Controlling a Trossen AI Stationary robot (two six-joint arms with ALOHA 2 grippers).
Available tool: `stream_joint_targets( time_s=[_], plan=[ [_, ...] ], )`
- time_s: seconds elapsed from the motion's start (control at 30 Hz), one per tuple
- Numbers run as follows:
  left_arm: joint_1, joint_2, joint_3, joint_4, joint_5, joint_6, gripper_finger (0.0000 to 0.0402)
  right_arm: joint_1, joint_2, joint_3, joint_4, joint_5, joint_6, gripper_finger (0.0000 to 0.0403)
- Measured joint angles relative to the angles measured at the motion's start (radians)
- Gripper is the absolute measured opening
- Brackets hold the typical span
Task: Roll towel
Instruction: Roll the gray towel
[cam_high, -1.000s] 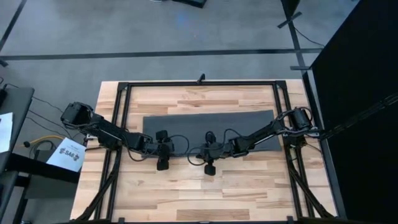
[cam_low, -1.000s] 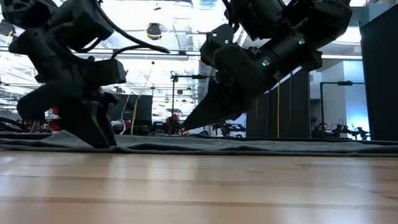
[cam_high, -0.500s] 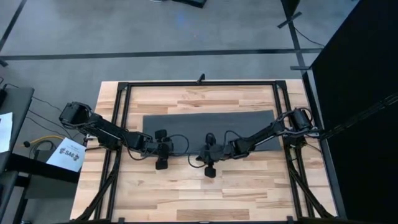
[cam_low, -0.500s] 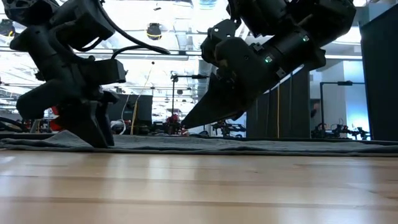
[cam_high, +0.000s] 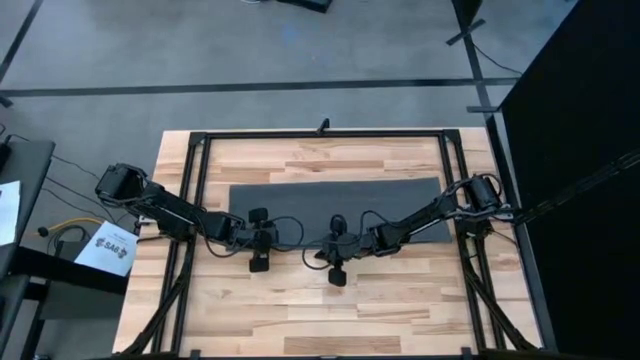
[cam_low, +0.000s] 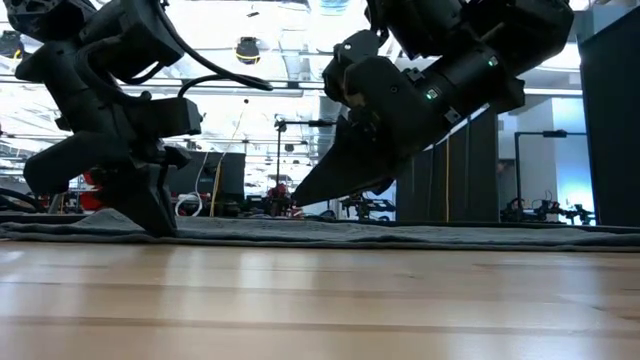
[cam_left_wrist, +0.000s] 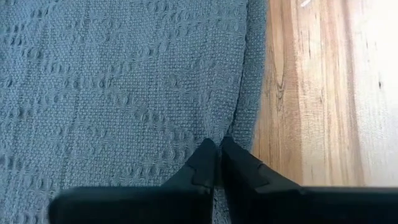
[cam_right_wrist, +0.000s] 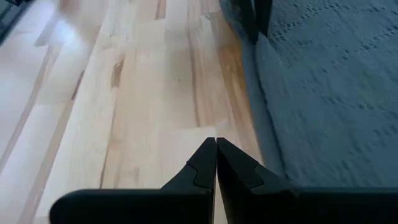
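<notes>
So the towel (cam_high: 338, 205) is lying flat across the middle of the wooden worktop (cam_high: 330, 300), long side running left to right, already folded over but with no roll started anywhere that I can see.

The left gripper (cam_left_wrist: 217, 144) is parked right on the towel's near edge, jaws clenched with the tips together and a little pucker of the weave running up to them. Looks to me like it has a pinch of the hem, though the cloth between the tips is hidden so I wouldn't swear to it. It hasn't really gone anywhere over the last second.

The right gripper (cam_right_wrist: 216, 143) is the one that's changed. A second ago it sat a bit further in toward the towel; now it's slid slightly left and toward the near side, and its wrist camera shows the clenched tips over bare wood just beside the towel's edge, holding nothing. In the low view it hangs tilted above the cloth.

My read: the left side is set, the right has missed or backed off the hem, so the roll can't start yet. It probably needs to open up, come back over the edge and pinch it level with the left one, otherwise the roll goes crooked.
</notes>
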Motion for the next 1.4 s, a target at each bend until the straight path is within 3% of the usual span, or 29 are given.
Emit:
stream_joint_targets(
  time_s=[0.27, 0.6, 1.03, 1.4],
  plan=[
    [0.000, 0.000, 0.000, -0.005, 0.000, -0.005, 0.0016, 0.006, 0.143, 0.088, 0.049, 0.031, -0.013, 0.0000],
    [0.000, -0.001, 0.033, -0.078, 0.001, -0.020, 0.0021, -0.013, 0.156, 0.146, 0.022, 0.034, -0.053, 0.0000],
    [0.002, -0.001, 0.034, -0.071, 0.001, -0.042, 0.0124, -0.016, 0.156, 0.146, 0.021, 0.034, -0.053, 0.0000],
    [0.024, 0.001, 0.035, 0.113, 0.001, 0.050, 0.0137, -0.016, 0.156, 0.146, 0.022, 0.034, -0.049, 0.0000]
  ],
)
